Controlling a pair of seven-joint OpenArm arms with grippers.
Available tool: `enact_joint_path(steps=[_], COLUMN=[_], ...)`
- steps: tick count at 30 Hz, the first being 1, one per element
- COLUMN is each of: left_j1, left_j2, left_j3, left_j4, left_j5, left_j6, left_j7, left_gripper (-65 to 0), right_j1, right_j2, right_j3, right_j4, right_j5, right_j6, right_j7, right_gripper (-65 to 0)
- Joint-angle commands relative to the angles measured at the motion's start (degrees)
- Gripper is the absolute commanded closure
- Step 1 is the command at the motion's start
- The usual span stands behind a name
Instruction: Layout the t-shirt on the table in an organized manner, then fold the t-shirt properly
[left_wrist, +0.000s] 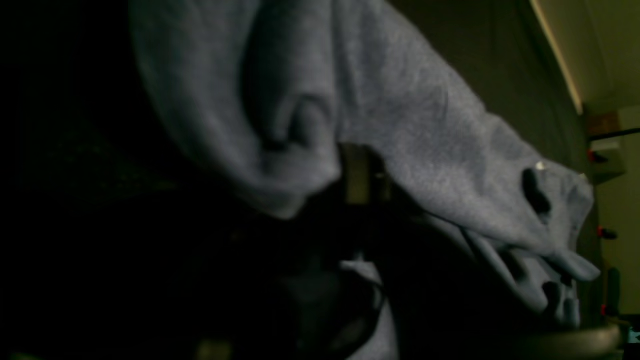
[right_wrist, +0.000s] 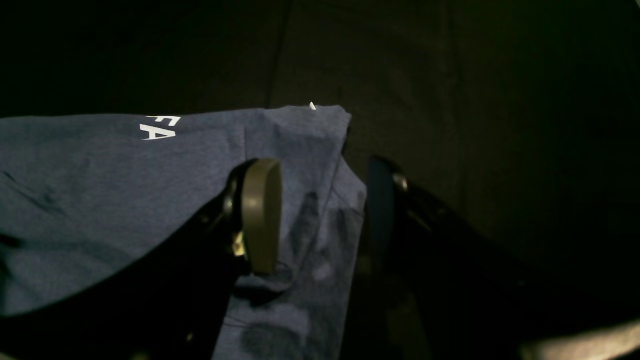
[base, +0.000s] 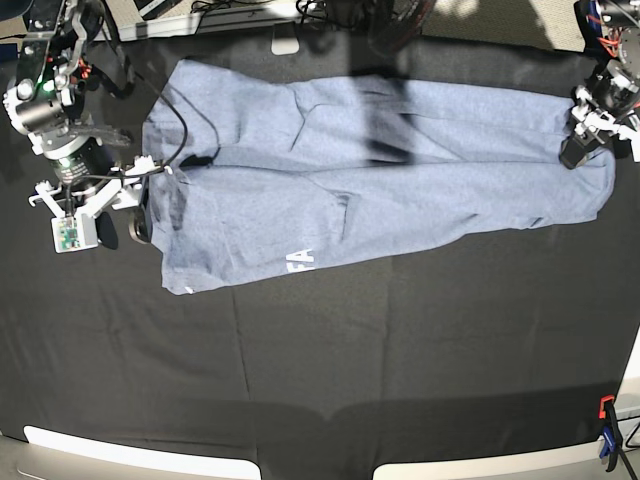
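Matte black table (base: 330, 350) bears soft heathered t-shirt (base: 400, 170); left hand (base: 578, 150) seemingly pinches it, right hand (right_wrist: 320, 215) released.

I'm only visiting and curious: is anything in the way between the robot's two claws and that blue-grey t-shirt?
Nothing visible is. The right gripper hovers open high above one edge of the t-shirt, and the left gripper is at the opposite end with cloth bunched against it. Only the black table lies around them.

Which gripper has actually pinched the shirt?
The left gripper, at the base view's right: its jaws are shut on the t-shirt edge. The right gripper only hovers above the opposite edge with jaws open.
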Motion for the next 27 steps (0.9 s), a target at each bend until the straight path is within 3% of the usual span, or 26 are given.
enact_joint_path(steps=[1, 5, 9, 16, 27], left_j1=[0.0, 0.0, 0.0, 0.2, 0.2], left_j2=[-0.5, -0.5, -0.5, -0.3, 8.8], left_j3=[-0.2, -0.7, -3.6, -7.4, -7.3], left_j4=[0.4, 0.5, 0.5, 4.4, 17.9], left_j5=[-0.7, -0.8, -0.8, -6.8, -6.9], left_j6=[0.1, 0.1, 0.1, 0.1, 0.1], left_j7=[-1.0, -4.9, -5.0, -0.8, 1.7], left_gripper=[0.0, 0.0, 0.0, 0.0, 0.0], right_j1=[0.3, 0.3, 0.3, 0.3, 0.3], right_j2=[0.7, 0.7, 0.7, 0.7, 0.7], right_j3=[0.3, 0.3, 0.3, 0.3, 0.3], right_j4=[1.1, 1.1, 1.1, 1.1, 1.1], right_j5=[0.4, 0.4, 0.4, -0.5, -1.6], right_j6=[0.5, 1.5, 2.6, 2.6, 2.6], right_j7=[1.2, 0.4, 0.0, 0.0, -0.1], right_gripper=[-27.3, -27.1, -27.1, -27.1, -27.1])
